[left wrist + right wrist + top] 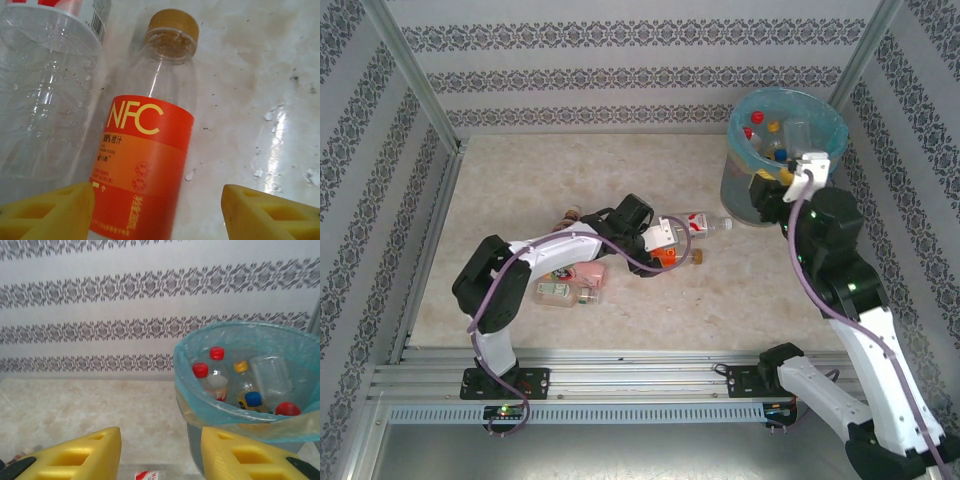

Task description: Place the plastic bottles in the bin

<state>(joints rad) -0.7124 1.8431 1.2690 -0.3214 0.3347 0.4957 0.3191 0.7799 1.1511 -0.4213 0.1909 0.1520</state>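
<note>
- Between the spread fingers of the left hand lies an orange bottle. It is flat on the counter, with its tan cap pointing away from the hand.
- One yellow finger overlaps the edge of the orange label, though I cannot tell whether it touches. The other finger stands apart from the bottle, with bare counter between them. The hand is not pinching anything.
- Just beside the orange bottle, on the side of the nearer finger, lies a larger clear bottle. It has a red-and-white label at its far end and sits partly outside the hand's span.
- From above, other bottles lie on the counter behind the left hand, under its forearm.
- At the near rim of the bin hangs the right hand. Its fingers are apart and nothing is between them.
- The bin stands just ahead of that hand, offset to one side, and its blue bag is folded over the rim.
- Inside the bin, beyond the fingertips, lie binned bottles with red, yellow and blue caps.
</note>
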